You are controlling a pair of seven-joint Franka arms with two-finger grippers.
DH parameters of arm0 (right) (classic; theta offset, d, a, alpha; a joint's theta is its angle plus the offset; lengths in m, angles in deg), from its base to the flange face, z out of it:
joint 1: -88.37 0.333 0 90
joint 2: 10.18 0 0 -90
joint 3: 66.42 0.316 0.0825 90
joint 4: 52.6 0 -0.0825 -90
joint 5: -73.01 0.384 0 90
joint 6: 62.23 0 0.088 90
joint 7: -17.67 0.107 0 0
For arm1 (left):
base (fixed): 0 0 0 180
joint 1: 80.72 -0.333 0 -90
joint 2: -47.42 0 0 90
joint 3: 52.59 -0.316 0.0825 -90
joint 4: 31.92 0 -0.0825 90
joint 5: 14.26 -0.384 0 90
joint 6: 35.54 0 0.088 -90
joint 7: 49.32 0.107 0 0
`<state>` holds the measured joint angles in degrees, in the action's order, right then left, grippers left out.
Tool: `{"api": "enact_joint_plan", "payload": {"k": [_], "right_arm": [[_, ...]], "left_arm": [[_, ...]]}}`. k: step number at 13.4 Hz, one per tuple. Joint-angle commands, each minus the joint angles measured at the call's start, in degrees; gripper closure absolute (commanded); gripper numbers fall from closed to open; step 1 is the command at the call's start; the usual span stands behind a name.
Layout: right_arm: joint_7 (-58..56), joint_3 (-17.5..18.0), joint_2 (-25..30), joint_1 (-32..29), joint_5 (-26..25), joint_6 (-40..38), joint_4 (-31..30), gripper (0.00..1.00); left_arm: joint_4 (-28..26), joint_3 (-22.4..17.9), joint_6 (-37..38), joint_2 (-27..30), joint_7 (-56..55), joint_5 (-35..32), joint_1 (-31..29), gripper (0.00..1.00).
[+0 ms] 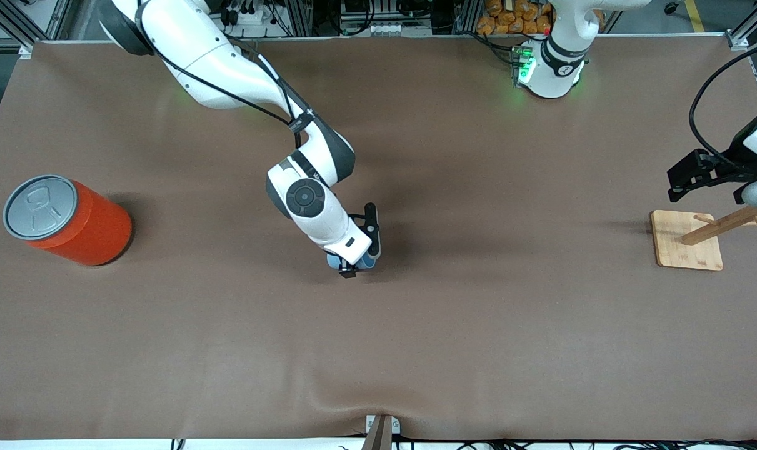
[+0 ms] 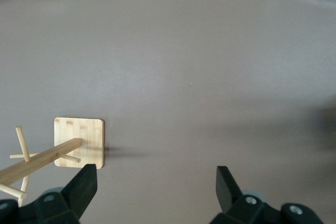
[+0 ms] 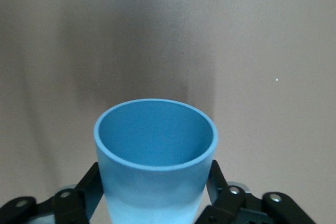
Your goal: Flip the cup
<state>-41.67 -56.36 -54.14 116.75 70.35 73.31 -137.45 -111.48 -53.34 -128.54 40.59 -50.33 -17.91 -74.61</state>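
Note:
The light-blue cup (image 1: 333, 260) is on its side, near the middle of the table, low under the right arm's hand. In the right wrist view the cup (image 3: 156, 145) fills the space between the black fingers (image 3: 90, 184), which lie against both its sides. The right gripper (image 1: 360, 263) is opening around the cup; the cup's base is hidden. The left gripper (image 1: 681, 182) waits open over the left arm's end of the table, with only bare table between its fingers (image 2: 155, 178).
A large orange can (image 1: 72, 220) with a grey lid stands toward the right arm's end. A wooden peg stand on a square bamboo base (image 1: 687, 240) sits under the left gripper, its base (image 2: 79, 135) also in the left wrist view. A brown mat (image 1: 478, 325) covers the table.

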Motion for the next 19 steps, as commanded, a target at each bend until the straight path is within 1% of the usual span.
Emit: {"api": "enact_joint_plan", "payload": {"k": [1,5,6,9,13,15,17,18,19], "right_arm": [[-1.3,-0.4,0.1,0.6,-2.1,3.2,-0.8,0.0],[-0.7,-0.3,0.7,-0.7,-1.2,2.2,-0.6,0.0],[0.9,-0.2,1.1,-1.0,-1.2,0.9,-0.6,0.0],[8.3,-0.1,3.5,-1.1,-1.2,-5.3,-0.2,0.0],[19.1,-0.5,7.7,-1.7,-1.3,-10.2,-0.8,0.0],[23.6,-0.4,9.8,-5.0,-1.4,-10.2,-0.8,0.0],[23.8,-0.2,12.5,-9.2,-1.2,-10.4,-0.8,0.0],[23.7,-0.1,14.0,-11.0,-1.2,-12.0,-0.8,0.0],[23.5,0.0,15.8,-12.9,-1.1,-15.4,-0.7,0.0]], "left_arm": [[0.0,0.2,0.5,0.6,0.7,0.8,-0.3,0.0],[0.0,0.2,0.1,0.1,0.7,0.7,-0.3,0.0],[0.0,0.2,0.1,0.1,0.7,0.8,-0.2,0.0],[0.1,0.2,0.1,0.1,0.7,0.7,-0.2,0.0],[0.1,0.2,0.1,0.1,0.7,0.7,-0.2,0.0],[0.1,0.2,0.1,0.1,0.7,0.7,-0.1,0.0],[0.1,0.2,0.0,0.1,0.7,0.8,0.0,0.0],[0.1,0.2,0.0,0.1,0.7,0.8,0.1,0.0],[0.1,0.2,0.0,0.1,0.7,0.7,0.1,0.0]]}}
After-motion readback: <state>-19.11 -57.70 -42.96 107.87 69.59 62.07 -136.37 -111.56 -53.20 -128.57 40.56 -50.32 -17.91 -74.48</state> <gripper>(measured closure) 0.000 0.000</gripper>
